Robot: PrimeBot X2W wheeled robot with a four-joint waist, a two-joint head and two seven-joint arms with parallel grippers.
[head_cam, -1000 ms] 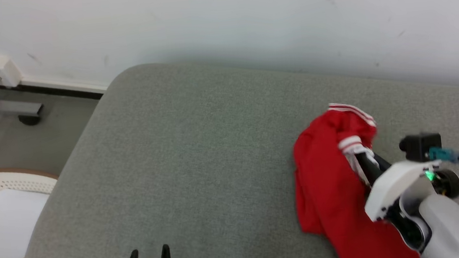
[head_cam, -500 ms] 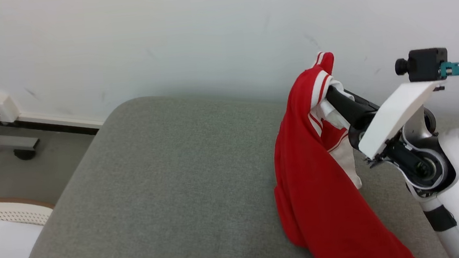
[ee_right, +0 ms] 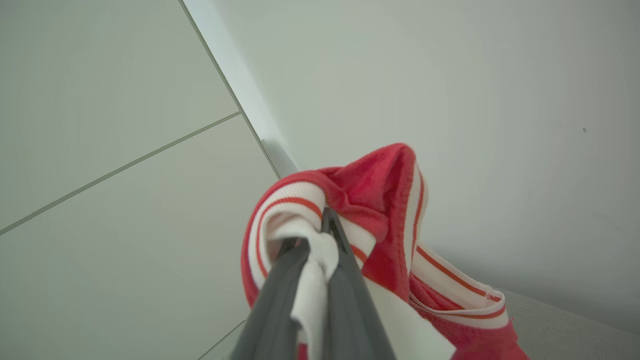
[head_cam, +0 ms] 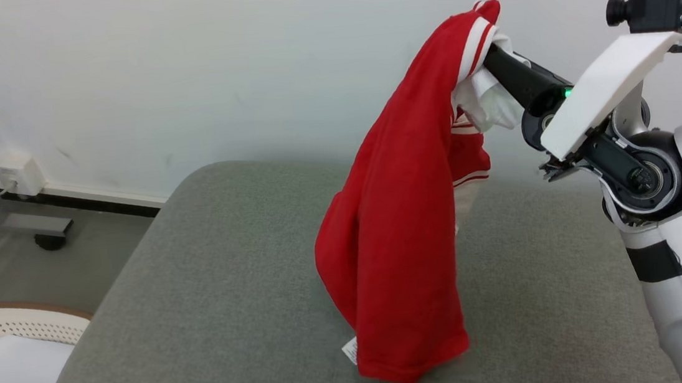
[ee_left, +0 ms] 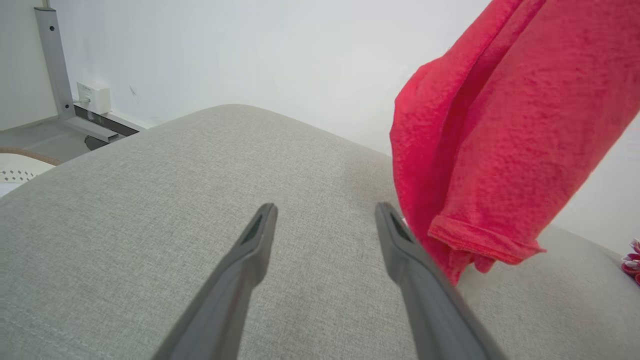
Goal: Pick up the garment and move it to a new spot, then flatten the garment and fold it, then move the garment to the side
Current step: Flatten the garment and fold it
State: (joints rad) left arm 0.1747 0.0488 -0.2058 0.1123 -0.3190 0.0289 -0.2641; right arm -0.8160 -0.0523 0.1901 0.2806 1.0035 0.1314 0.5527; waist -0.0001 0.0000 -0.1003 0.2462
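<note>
The right hand (ee_right: 325, 225) clenches the striped trim of the red garment (head_cam: 395, 230), holding it high, hem barely off the grey cushion (head_cam: 228, 258), likely for carrying across, while the left hand (ee_left: 326, 207) sits spread, empty.

Red garment (head_cam: 396, 242) with white-striped trim, bunched at top, hanging lengthwise, lower hem down at the grey cushion (head_cam: 228, 258)

The garment (head_cam: 396, 242) hangs over the cushion (head_cam: 230, 277), the wall (head_cam: 240, 57) behind, a basket (head_cam: 16, 328) left of both.
</note>
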